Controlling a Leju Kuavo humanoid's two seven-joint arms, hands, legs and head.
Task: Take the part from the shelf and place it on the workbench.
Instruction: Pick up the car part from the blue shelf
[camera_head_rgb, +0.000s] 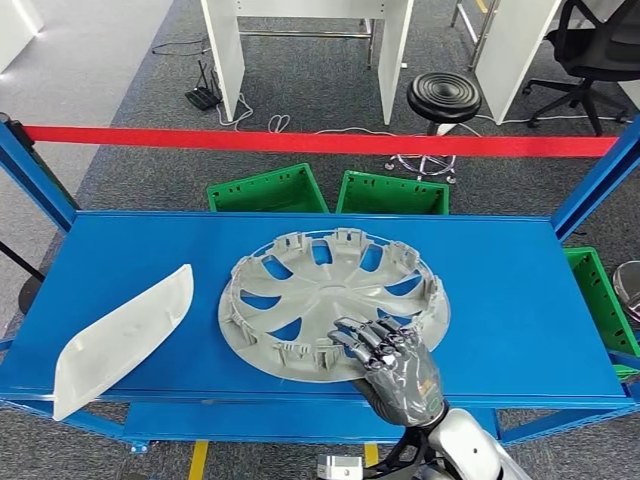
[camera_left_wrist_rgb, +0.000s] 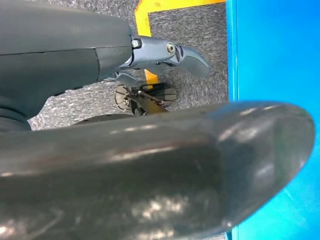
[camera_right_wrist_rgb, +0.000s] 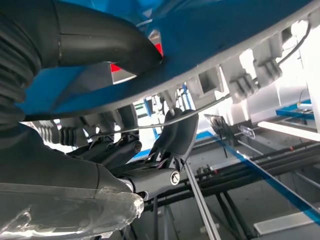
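Right hand (camera_head_rgb: 396, 365) lies on the near rim of the hubcap (camera_head_rgb: 332, 305), fingers draped over the edge onto its inner face. In the right wrist view a thumb (camera_right_wrist_rgb: 113, 42) sits on one side of the rim and dark fingers (camera_right_wrist_rgb: 177, 135) curl against the clips on the other, so the hand looks clamped on the hubcap, though how firmly is hard to judge.

The hubcap lies inner face up on the blue shelf (camera_head_rgb: 513, 290), near its front edge and roughly in the middle. Its near rim is raised off the shelf by the right hand. A pale curved panel (camera_head_rgb: 121, 335) lies well apart to its left, overhanging the front edge a little.

Left hand (camera_left_wrist_rgb: 166, 52) hangs beside the shelf over grey carpet and a yellow floor line; one finger shows extended with nothing in it, but whether the rest are apart or curled I cannot tell.

As for progress, this looks like an early stage: the grasp is made or being made, and the part is not yet off the shelf. Lifting it clear, carrying it away and setting it on the worktop all remain.
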